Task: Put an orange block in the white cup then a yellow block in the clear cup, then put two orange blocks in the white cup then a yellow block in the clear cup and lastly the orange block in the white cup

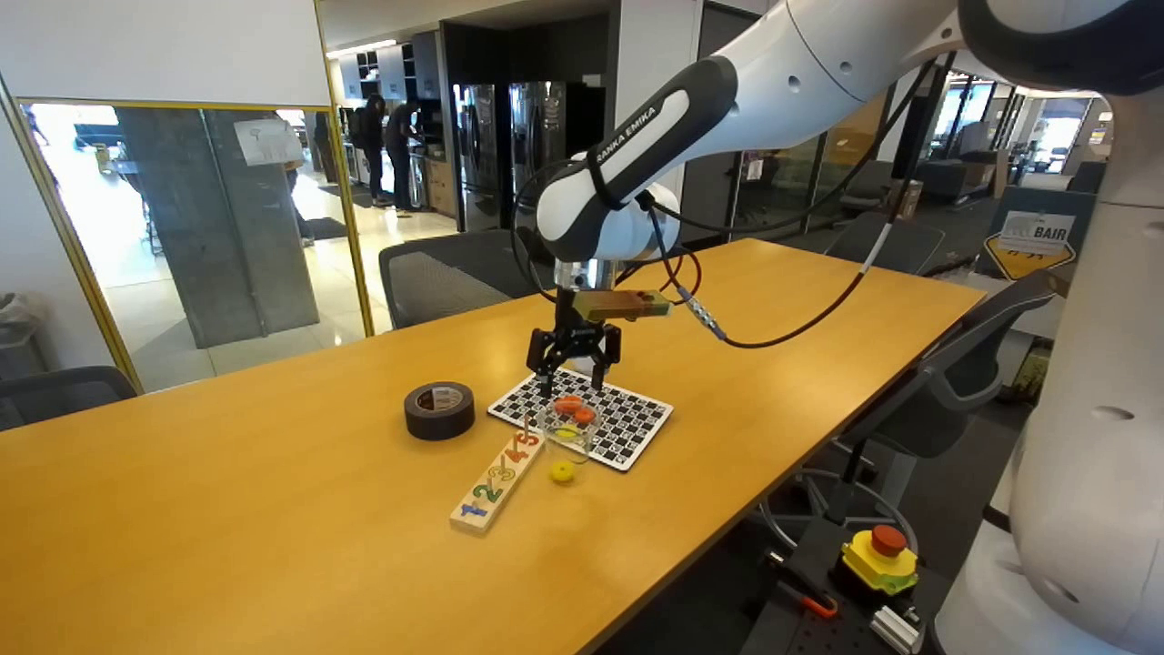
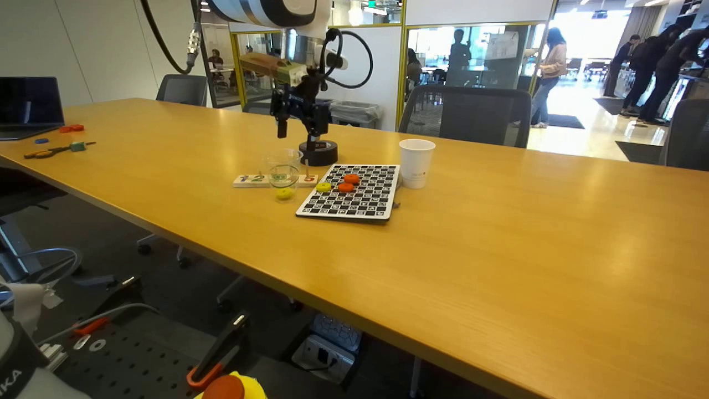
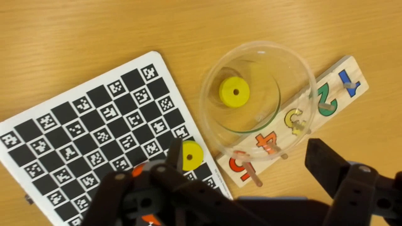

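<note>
Gripper [image 3: 246,152], jaws parted. Wrist view, right of centre: clear cup [image 3: 262,105], apparently holding a yellow block [image 3: 230,94]. In an exterior view, orange blocks [image 2: 345,188] lie centrally, white cup [image 2: 415,165] to their right.

In both exterior views strong white light comes from the background, washing out detail and glaring off the floor [image 2: 579,149], while shade deepens under the tabletop [image 2: 498,266], which carries a soft sheen. In an exterior view the grey column [image 1: 223,236] slants near the edge. In the wrist view the checkered board [image 3: 94,128] is crisp, the clear cup [image 3: 263,100] catches glints, and the dark tool [image 3: 245,150] blurs.
</note>
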Controlling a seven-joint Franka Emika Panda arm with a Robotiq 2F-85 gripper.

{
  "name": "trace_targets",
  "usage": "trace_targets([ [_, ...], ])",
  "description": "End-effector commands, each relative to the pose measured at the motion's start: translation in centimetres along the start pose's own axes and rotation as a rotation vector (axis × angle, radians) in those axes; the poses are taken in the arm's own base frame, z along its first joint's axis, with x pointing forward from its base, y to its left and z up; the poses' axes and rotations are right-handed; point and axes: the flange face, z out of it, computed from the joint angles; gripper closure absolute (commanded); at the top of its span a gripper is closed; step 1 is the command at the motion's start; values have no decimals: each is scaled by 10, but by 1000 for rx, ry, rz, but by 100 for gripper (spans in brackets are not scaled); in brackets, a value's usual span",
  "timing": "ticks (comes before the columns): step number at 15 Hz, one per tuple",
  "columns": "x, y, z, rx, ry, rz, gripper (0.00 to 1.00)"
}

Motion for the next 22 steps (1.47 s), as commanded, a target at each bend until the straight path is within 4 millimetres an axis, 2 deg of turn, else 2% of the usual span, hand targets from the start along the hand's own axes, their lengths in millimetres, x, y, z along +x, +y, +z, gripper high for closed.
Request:
trace_targets([
  [1, 17, 15, -15, -34, 81, 64, 0],
  [6, 43, 36, -5, -108, 172, 153, 0],
  [11, 62, 41, 29, -177, 204, 226, 0],
  [15, 66, 40, 54, -179, 183, 262, 0],
  [22, 66, 33, 63, -179, 209, 292, 0],
])
